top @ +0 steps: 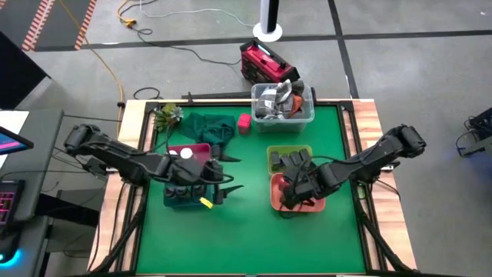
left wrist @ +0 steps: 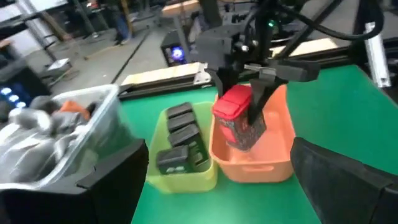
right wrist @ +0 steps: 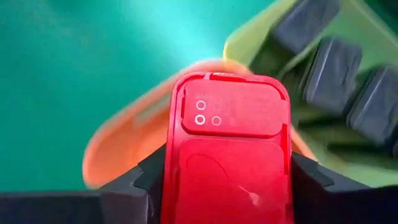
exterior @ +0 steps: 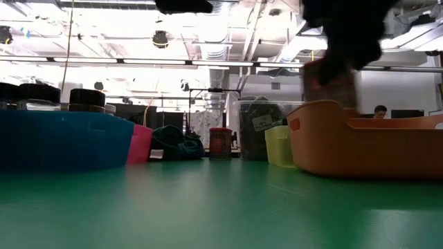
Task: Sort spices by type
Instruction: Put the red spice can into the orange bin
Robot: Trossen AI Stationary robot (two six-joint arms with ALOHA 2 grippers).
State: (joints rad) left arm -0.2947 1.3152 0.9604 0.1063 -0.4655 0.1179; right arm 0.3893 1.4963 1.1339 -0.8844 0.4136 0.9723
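On the left of the green tabletop (top: 231, 238), the left end effector (top: 228, 173) hangs just over the right edge of the blue tray (top: 183, 198), its fingers spread wide and empty. In the low view, dark round jars (exterior: 86, 97) stand up out of that blue tray (exterior: 62, 140). Behind it sits the pink tray (top: 201, 148) with a white-topped jar (top: 185, 153) in it. Farther back lies a dark green cloth (top: 207, 127), and just beside it, apart from the trays, a red-lidded spice container rests on the tabletop.

At the back, in the middle, stands the clear tub (top: 283, 103) of grey clutter. In front of it is the yellow-green tray (left wrist: 185, 168) holding dark grey blocks (left wrist: 182, 134) in a row.

Touching its near side is the orange tray (left wrist: 254, 158). The right end effector (left wrist: 249, 102) is over this tray, its fingers closed on the sides of a red-lidded spice container (left wrist: 239, 117), which is tilted and held partly inside the tray's walls; whether it touches the floor of the tray cannot be told. The right wrist view shows the red lid (right wrist: 231, 155) clamped between the two dark fingers (right wrist: 127, 190), with the orange tray (right wrist: 124, 149) and the grey blocks (right wrist: 333, 71) beyond.
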